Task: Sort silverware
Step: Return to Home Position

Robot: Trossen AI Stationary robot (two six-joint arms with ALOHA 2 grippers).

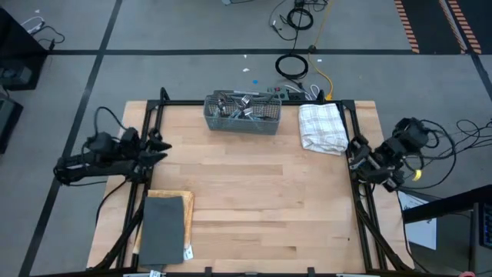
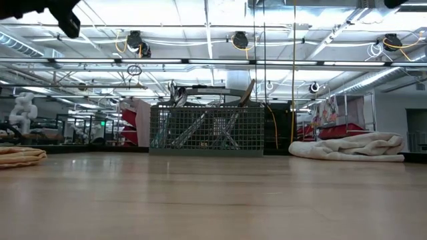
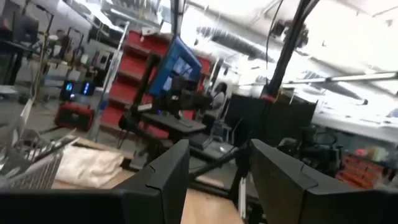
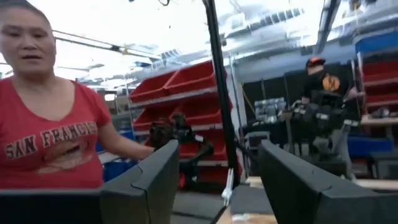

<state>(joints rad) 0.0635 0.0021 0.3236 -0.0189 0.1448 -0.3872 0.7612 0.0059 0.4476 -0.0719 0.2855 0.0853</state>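
I see the left gripper point(image 1: 161, 148) over the table's point(image 1: 254, 200) left edge, fingers spread, nothing between them. All silverware point(image 1: 238, 104) I can find lies inside the grey mesh basket point(image 1: 243, 123) at back centre, white towel point(image 1: 323, 127) just beside it. The right gripper point(image 1: 354, 155) is at the right edge, fingers likewise apart, empty.

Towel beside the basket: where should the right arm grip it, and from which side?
Best guess: pinch a raised fold of the towel at its edge toward the right tool, coming straight down. It lies low and bunched on the table, so there's no rim to grab sideways, and that edge is nearest, clear of the basket.
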